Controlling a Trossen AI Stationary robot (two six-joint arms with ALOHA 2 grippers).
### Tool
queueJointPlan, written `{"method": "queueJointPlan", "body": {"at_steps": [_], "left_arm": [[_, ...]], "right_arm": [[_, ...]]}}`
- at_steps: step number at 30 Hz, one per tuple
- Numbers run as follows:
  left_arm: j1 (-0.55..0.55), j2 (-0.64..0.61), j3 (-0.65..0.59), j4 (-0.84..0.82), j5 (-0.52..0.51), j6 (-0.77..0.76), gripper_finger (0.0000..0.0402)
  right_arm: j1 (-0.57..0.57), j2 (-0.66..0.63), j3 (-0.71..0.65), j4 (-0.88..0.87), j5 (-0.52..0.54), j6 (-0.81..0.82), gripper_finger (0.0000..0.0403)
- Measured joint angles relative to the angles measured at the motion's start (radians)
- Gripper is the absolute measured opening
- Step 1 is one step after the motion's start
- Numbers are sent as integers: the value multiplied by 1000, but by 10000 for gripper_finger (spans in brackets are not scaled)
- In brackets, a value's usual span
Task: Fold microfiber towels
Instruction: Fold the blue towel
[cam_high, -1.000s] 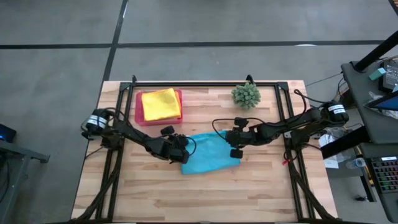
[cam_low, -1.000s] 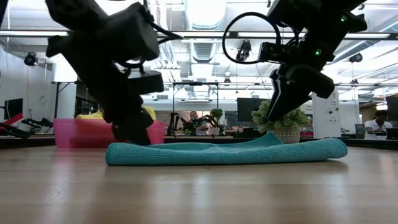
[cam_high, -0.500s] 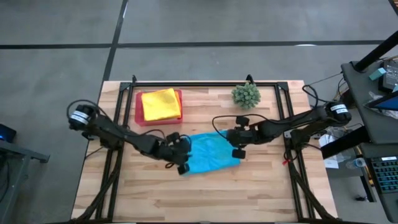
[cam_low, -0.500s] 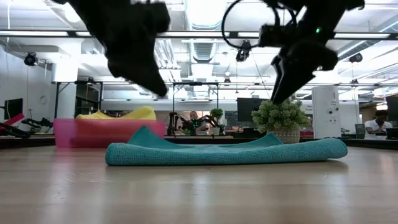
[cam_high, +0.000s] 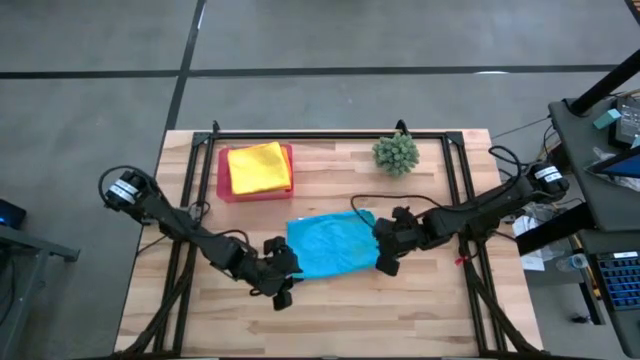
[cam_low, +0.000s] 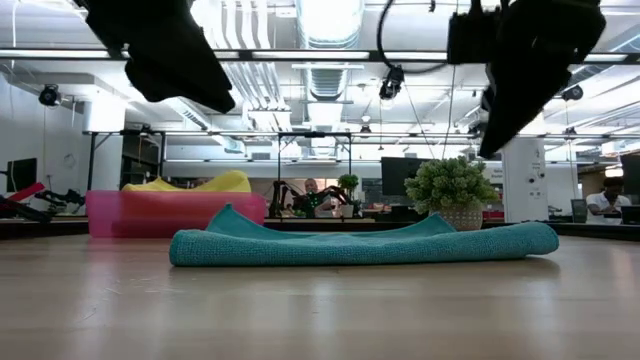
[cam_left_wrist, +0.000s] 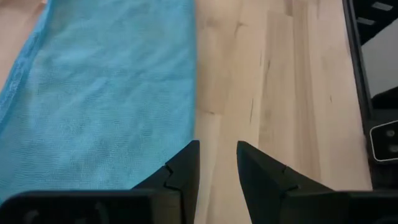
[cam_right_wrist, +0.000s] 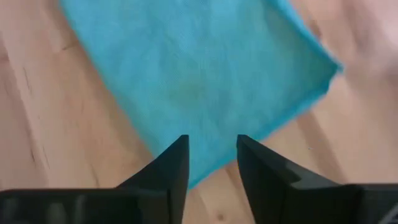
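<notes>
On the pale wooden slatted desk, a folded turquoise microfiber towel lies flat near the middle, its long axis running left to right, with a slight tilt. The left end effector hangs above the wood just off the towel's near left corner, the right end effector above its right edge, both raised clear, fingers a narrow gap apart, holding nothing. A yellow microfiber towel rests in the pink rectangular bin at the back left.

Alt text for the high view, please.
A turquoise towel lies folded mid-table, the left gripper and right gripper open and empty at its two ends. Behind, a yellow towel in a pink bin.
</notes>
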Motion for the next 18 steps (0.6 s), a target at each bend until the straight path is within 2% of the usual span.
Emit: {"method": "queueJointPlan", "body": {"at_steps": [5,12,15,18], "left_arm": [[2,7,-18,6,-32,6,91],[7,33,-49,11,-94,10,91],[12,58,-54,5,-118,52,91],[25,78,-55,-48,-124,84,91]], "right_arm": [[4,0,-62,-2,-7,182,168],[4,0,-184,43,163,418,234],[4,-2,-209,149,191,420,250],[3,-6,-210,234,230,335,258]]}}
